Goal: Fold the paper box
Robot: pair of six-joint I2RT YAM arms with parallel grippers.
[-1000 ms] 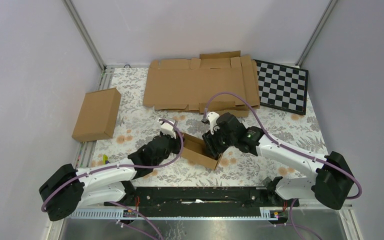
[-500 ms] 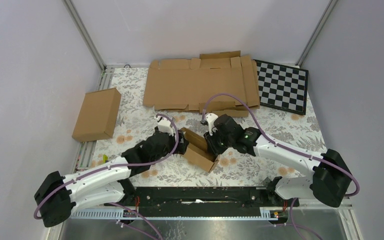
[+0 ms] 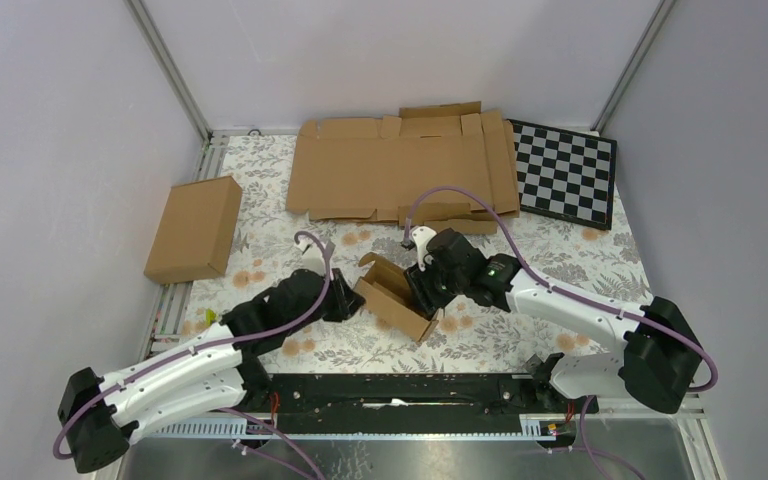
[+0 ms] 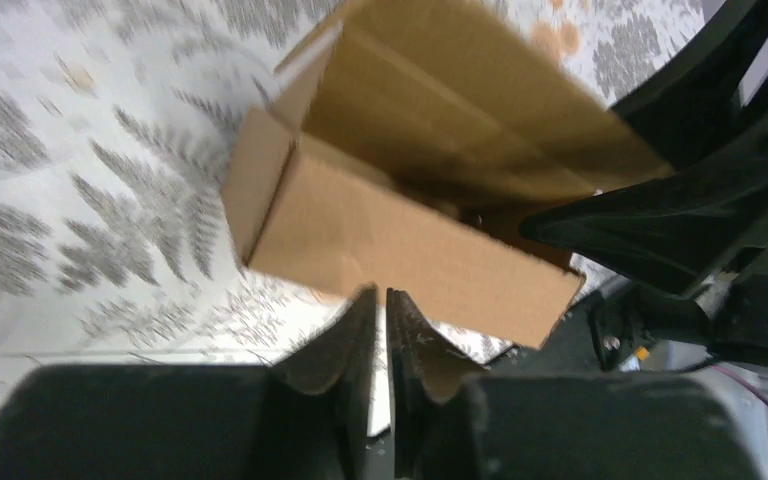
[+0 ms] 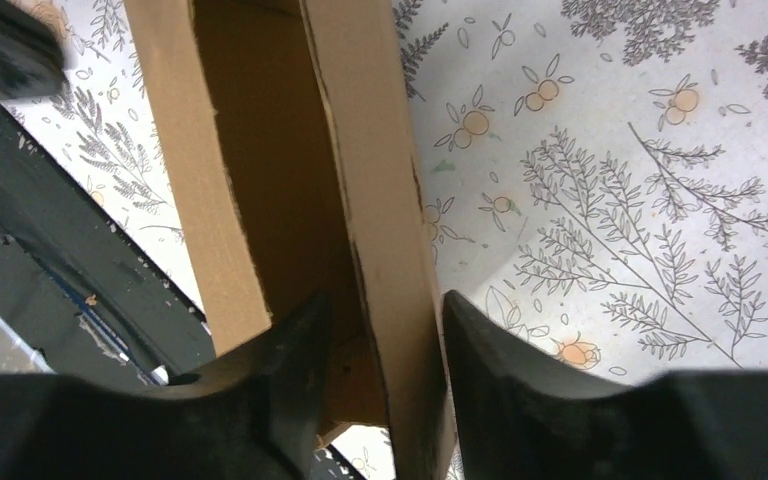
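Mid-table: box (image 3: 392,297), left gripper (image 3: 348,297) just left, right gripper (image 3: 422,296) astride its right wall. Behind: flat cardboard (image 3: 400,165), checkerboard (image 3: 565,172) to its right. Far left: closed box (image 3: 195,228).

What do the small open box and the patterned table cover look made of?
The small open box looks like plain brown cardboard, matte: raw cut edges and fold creases show in the right wrist view; corrugation cannot be made out. The table cover is probably printed cloth or vinyl, judging by its flat fern-and-fruit pattern; which one is unclear.
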